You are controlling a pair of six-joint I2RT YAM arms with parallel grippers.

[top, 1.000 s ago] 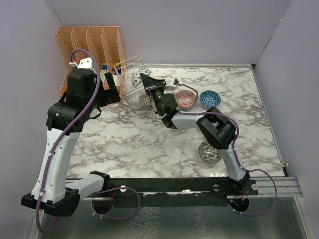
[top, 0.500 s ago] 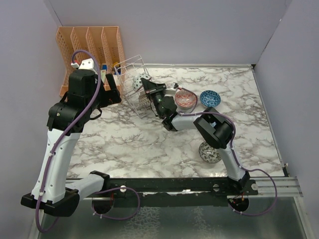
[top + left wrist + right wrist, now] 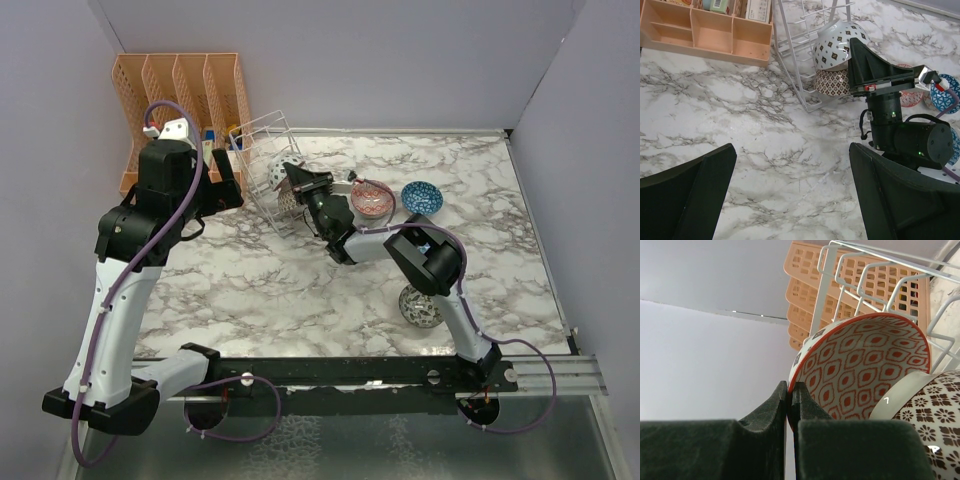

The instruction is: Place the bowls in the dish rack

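Red bowl (image 3: 860, 365) rim is pinched by right tool (image 3: 790, 395) inside far-left rack (image 3: 840, 270), just beside brown bowl (image 3: 935, 405); left tool (image 3: 792, 162) is held wide.

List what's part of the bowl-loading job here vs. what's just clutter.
Job:
dish rack
red-patterned bowl, pinched at the rim by the right gripper
brown bowl, in the rack
pink bowl, blue bowl, grey-green bowl, not yet racked

Lying about:
peach file organiser

Stacked bowls (image 3: 839, 42) in dish rack (image 3: 260, 150), organiser (image 3: 180, 90) behind-left; two bowls (image 3: 372, 198) right, one bowl (image 3: 420, 306) nearer
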